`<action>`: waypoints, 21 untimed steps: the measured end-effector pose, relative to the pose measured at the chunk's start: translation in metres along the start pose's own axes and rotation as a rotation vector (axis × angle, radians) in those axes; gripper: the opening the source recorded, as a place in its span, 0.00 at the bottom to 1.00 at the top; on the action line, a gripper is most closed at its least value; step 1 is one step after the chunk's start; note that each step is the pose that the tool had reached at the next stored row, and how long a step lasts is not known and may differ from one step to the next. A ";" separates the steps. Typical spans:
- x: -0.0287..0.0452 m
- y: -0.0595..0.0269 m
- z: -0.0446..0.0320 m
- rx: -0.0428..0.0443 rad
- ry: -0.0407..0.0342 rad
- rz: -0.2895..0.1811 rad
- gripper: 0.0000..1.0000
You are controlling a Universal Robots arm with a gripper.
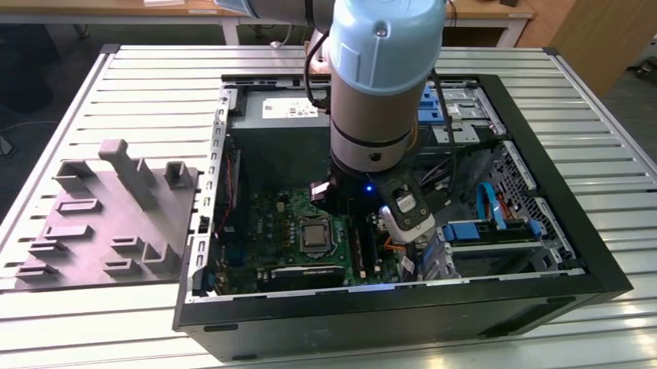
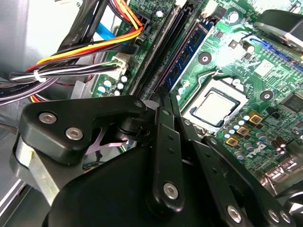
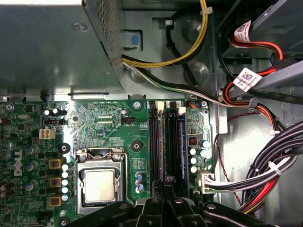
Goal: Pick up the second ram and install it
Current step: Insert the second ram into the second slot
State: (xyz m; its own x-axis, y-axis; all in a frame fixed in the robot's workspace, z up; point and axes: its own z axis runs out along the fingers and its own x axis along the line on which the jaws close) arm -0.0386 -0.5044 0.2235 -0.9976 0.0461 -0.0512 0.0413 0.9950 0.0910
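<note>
The second ram [image 2: 188,49] is a dark blue-green stick standing in a slot on the green motherboard [image 3: 102,116], between long black slots [image 3: 154,142]. In the second wrist view its near end runs right up to my gripper [image 2: 163,97]. The thin fingers [image 2: 165,123] lie close together there, shut, just over the stick's upper edge. Whether they pinch the stick or only rest on it I cannot tell. In the first wrist view the gripper [image 3: 166,179] sits over the slots beside the processor socket [image 3: 99,184]. In the exterior view the arm [image 1: 380,84] reaches down into the open computer case [image 1: 575,231].
A grey power-supply box [image 3: 52,47] sits beyond the board. Bundles of coloured cables [image 3: 265,184] run close beside the slots. Blue drive brackets [image 1: 491,231] fill the case on the exterior view's right. A grey fixture [image 1: 108,219] lies outside the case on that view's left.
</note>
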 end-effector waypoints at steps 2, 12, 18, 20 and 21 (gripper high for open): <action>0.0000 0.0000 0.0000 -0.0009 0.0000 0.000 0.11; 0.0000 0.0011 0.0003 -0.0010 0.0001 0.000 0.11; 0.0003 0.0010 0.0013 -0.0010 -0.0004 0.000 0.11; 0.0004 0.0010 0.0014 -0.0010 -0.0005 0.000 0.11; 0.0004 0.0010 0.0015 -0.0011 -0.0006 0.000 0.11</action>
State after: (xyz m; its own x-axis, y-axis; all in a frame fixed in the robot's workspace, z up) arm -0.0388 -0.5033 0.2222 -0.9976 0.0462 -0.0517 0.0413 0.9949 0.0921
